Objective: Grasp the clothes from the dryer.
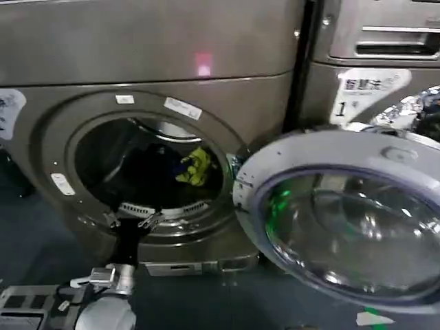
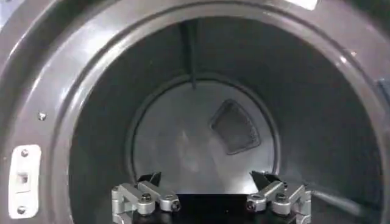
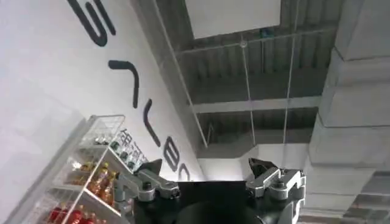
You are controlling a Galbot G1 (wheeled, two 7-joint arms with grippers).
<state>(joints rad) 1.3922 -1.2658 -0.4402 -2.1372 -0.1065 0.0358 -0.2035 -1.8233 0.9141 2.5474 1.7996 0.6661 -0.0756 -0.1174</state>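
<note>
The dryer (image 1: 144, 48) is the dark bronze-grey machine with a small red light, its porthole open. Inside the drum lie the clothes: a bright yellow-green piece (image 1: 196, 167) against a dark navy piece (image 1: 152, 166). My left gripper (image 1: 130, 221) hovers at the porthole's lower rim, open and empty. In the left wrist view the left gripper (image 2: 206, 178) faces the drum's back wall (image 2: 183, 140) with its jaws spread wide. My right gripper (image 3: 207, 167) points up at a ceiling, open and holding nothing.
The grey-rimmed glass door (image 1: 344, 220) hangs swung open at the right, close to the porthole. A second machine (image 1: 371, 41) with a white label stands at the far right. A shelf of bottles (image 3: 85, 176) shows beside the right gripper.
</note>
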